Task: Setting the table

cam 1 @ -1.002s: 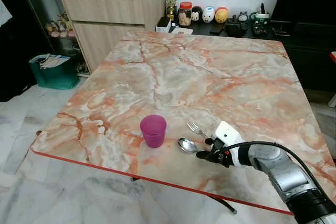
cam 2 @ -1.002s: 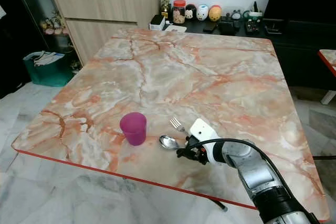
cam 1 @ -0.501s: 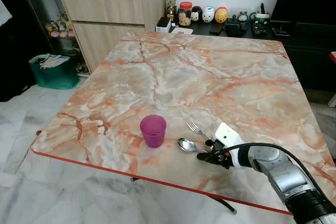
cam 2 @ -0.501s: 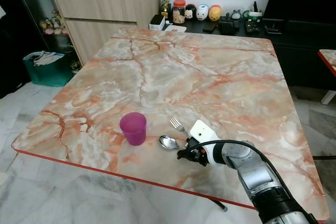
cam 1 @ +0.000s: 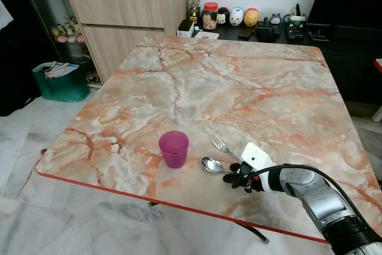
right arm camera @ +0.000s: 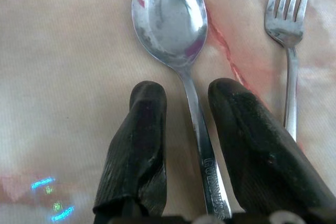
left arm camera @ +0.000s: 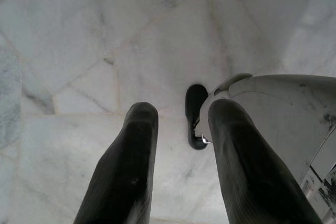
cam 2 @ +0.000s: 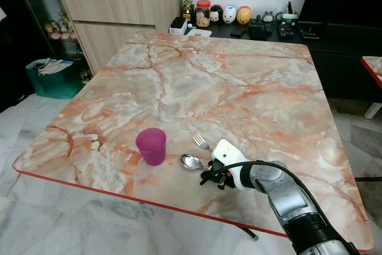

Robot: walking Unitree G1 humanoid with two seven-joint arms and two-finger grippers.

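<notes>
my right gripper (right arm camera: 186,119) is low over the marble table (cam 1: 239,82), near its front edge, and my two black fingers (right arm camera: 139,140) are spread with a gap between them. the spoon (right arm camera: 176,30) lies flat on the table with its handle running straight down that gap, one finger on each side; i cannot tell whether either finger touches the metal, but they are not pressed onto it. the spoon's bowl lies just past my fingertips, face up and shiny. the fork (right arm camera: 287,19) lies beside the spoon on the outer side of my wider-looking finger, tines pointing the same way as the spoon bowl, its handle passing close along that finger and partly hidden behind it

from the head views, the spoon (cam 1: 212,164) and fork (cam 1: 222,146) sit just ahead of my fingertips, and the purple cup (cam 1: 173,148) stands upright a little further on past the spoon bowl, apart from it. my silver right arm (cam 1: 319,198) reaches in over the table's red front edge

my left gripper (left arm camera: 178,166) hangs idle beside me, its two fingers apart with nothing between them, pointing down at the pale marble floor (left arm camera: 79,51)

beyond the table stands a wooden sideboard (cam 1: 128,16), with a green bin (cam 1: 59,82) on the floor next to it
</notes>
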